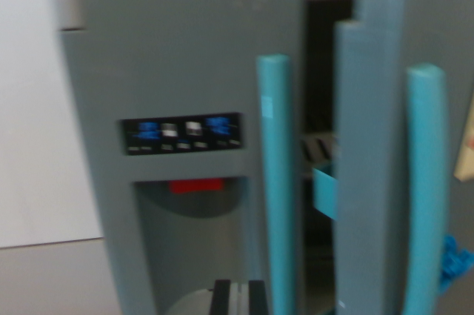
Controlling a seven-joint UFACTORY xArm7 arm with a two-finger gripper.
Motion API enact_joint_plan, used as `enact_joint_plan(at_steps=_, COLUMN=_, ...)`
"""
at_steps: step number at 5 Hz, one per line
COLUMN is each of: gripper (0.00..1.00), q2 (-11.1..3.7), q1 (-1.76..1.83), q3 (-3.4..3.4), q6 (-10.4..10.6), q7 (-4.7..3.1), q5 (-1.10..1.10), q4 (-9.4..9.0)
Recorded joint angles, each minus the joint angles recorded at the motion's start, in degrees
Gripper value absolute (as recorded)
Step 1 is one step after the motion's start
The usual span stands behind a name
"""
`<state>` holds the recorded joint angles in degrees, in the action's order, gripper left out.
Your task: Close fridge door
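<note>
On the wrist view's right, the fridge (185,70) has its right door (366,181) ajar beside a dark gap, closing not yet done, while the gripper (238,296) at bottom edge shows no readable state.

The whole wrist view is soft with blur, so the edges of the grey toy fridge (185,70) smear into the pale wall (29,107) and the little black control panel (182,134) shows only fuzzy blue and white blobs. Light is even and moderately bright, with no hard glare on the teal handles (275,181), only a faint paler sheen. The gap behind the open door (366,167) falls into deep shadow, and the dispenser recess (189,233) is dimmer too.
</note>
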<state>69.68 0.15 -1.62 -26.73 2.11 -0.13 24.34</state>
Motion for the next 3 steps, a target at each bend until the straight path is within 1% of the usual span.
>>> enact_joint_plan(at_steps=1, gripper=1.00, q2=-1.05, q1=-0.05, q3=-3.31, q6=0.0, q7=0.00, q5=0.00, q4=0.06)
enact_joint_plan(at_steps=2, gripper=1.00, q2=-1.05, q1=-0.05, q3=-3.31, q6=0.0, q7=0.00, q5=0.00, q4=0.06)
enact_joint_plan(at_steps=3, gripper=1.00, q2=-2.97, q1=-0.05, q3=-6.39, q6=0.0, q7=0.00, q5=0.00, q4=0.39)
